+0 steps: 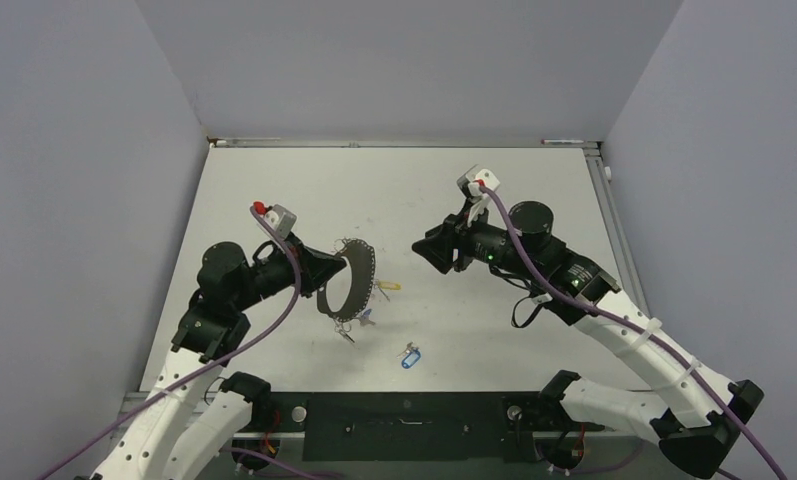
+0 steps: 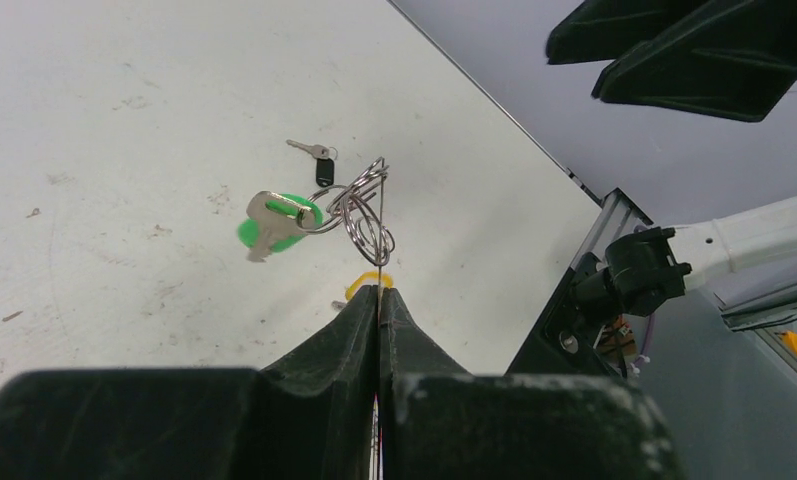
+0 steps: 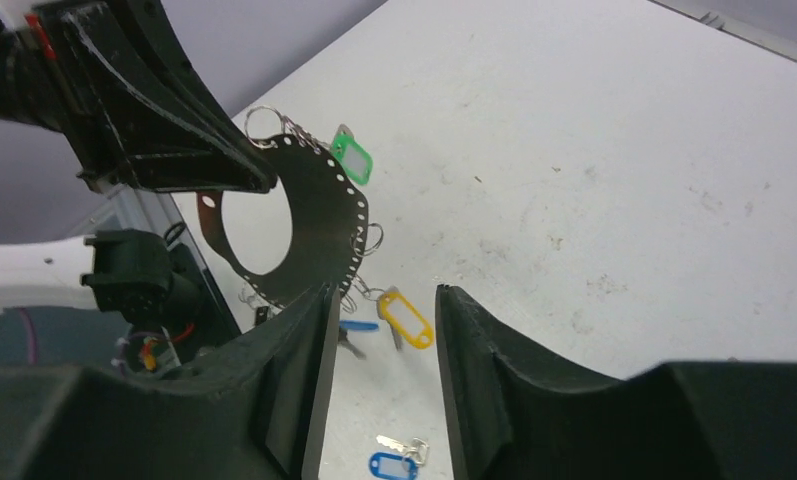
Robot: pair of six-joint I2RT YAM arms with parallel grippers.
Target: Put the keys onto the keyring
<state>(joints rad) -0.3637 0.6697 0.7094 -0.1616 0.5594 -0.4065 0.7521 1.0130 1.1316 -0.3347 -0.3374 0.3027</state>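
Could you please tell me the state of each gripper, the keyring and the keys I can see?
left gripper: shut on the keyring.
right gripper: open, holding nothing.
keyring: held up by the left gripper.
green key: hanging on the keyring.
yellow key: hanging on the keyring.
blue key: lying loose on the table, off the keyring.

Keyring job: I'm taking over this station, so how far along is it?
Done: the green-tagged key, the yellow-tagged key and the black-tagged key hang from the keyring. In hand: the left tool is shut on the keyring, holding it off the table, while the right tool hangs open and empty beside it. Left: the blue-tagged key lies loose on the table.
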